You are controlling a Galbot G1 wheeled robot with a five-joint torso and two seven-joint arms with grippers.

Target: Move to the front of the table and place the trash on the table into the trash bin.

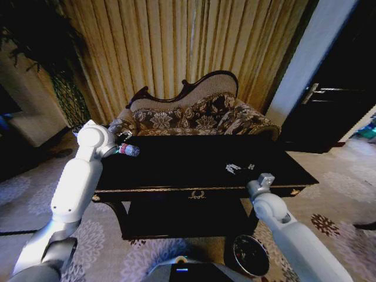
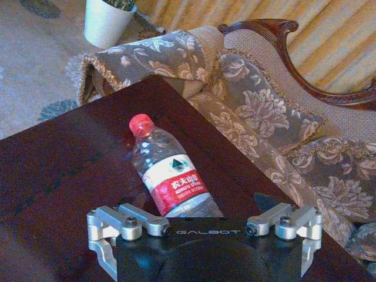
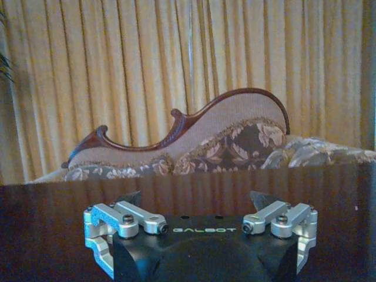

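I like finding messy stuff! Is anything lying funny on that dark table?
Yes. A bottle with a red cap lies on its side near the table's left end, just ahead of the left hand.

The robot's two arms are smooth white and pale grey tubes with rounded joint housings and a dark seam at each joint. The left gripper (image 2: 205, 249) and the right gripper (image 3: 202, 249) each have a black body marked GALBOT in pale letters, flanked by silver metal linkages fastened with dark round screws.
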